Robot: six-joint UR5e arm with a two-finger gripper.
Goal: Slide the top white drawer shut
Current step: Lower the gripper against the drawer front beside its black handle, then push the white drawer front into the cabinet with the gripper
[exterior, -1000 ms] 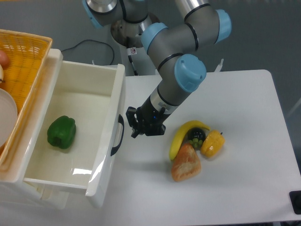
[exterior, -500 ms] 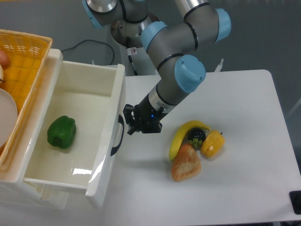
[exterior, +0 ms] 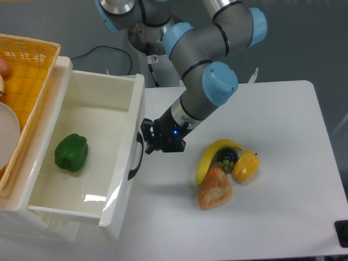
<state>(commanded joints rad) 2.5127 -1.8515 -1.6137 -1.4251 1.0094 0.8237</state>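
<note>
The top white drawer [exterior: 87,111] stands pulled far out to the right, with a green pepper [exterior: 71,153] lying inside. Its dark curved handle [exterior: 137,157] is on the front face. My gripper [exterior: 148,142] is right at the handle's upper end, touching or almost touching the drawer front. The fingers look close together; I cannot tell whether they are shut. The lower drawer is mostly hidden beneath the open one.
A yellow wicker basket [exterior: 32,70] with a white plate sits on the cabinet at left. A banana [exterior: 209,157], bread [exterior: 215,188], a yellow pepper [exterior: 246,166] and a dark item lie on the white table [exterior: 283,119] to my right.
My gripper has moved left toward the drawer front and now reaches the handle. The drawer has not visibly moved.
</note>
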